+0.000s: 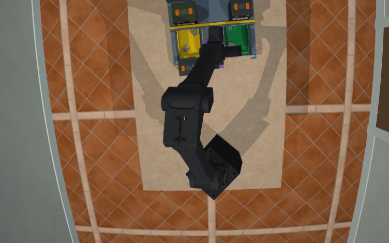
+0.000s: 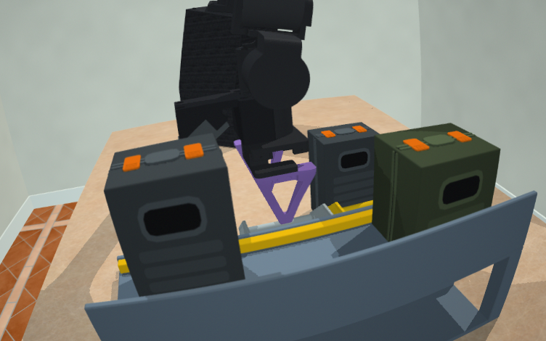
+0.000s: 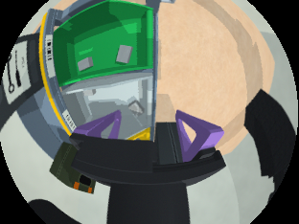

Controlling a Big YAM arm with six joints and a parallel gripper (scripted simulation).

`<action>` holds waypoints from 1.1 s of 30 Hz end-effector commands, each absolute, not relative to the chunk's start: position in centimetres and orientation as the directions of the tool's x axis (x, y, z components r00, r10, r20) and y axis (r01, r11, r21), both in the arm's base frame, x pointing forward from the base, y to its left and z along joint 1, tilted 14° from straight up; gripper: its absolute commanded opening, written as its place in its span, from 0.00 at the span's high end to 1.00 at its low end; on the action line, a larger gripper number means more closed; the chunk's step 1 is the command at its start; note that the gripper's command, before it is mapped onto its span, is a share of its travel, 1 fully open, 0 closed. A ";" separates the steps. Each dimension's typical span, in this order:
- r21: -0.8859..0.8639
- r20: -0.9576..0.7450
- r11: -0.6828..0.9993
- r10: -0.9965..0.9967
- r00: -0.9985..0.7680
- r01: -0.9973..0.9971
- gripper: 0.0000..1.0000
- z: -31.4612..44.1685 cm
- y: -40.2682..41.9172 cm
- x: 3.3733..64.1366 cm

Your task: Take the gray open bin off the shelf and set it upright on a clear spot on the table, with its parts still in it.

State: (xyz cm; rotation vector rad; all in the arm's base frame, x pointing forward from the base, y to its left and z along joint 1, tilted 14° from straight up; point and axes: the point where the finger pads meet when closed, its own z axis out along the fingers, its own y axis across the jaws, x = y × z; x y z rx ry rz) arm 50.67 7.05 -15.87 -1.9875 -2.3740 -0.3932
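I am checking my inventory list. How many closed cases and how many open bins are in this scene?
Closed cases: 3 (near dark gray case, far dark gray case, olive case)
Open bins: 3 (yellow bin, green bin, gray bin)
Total: 6

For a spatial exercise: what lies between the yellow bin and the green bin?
The gray open bin, with the open gripper over its wall; the wrist view shows it.

Two closed cases [image 2: 173, 215] on shelf [image 2: 308, 270] top; open bins [image 1: 186, 43] beneath.
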 end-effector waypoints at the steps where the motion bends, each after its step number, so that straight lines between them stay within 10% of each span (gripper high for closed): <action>1: 0.193 0.174 0.153 0.967 -0.187 0.969 0.10 -16.6 7.7 51.8; 33: 0.191 0.174 0.153 0.967 -0.187 0.970 0.10 -17.4 8.0 51.7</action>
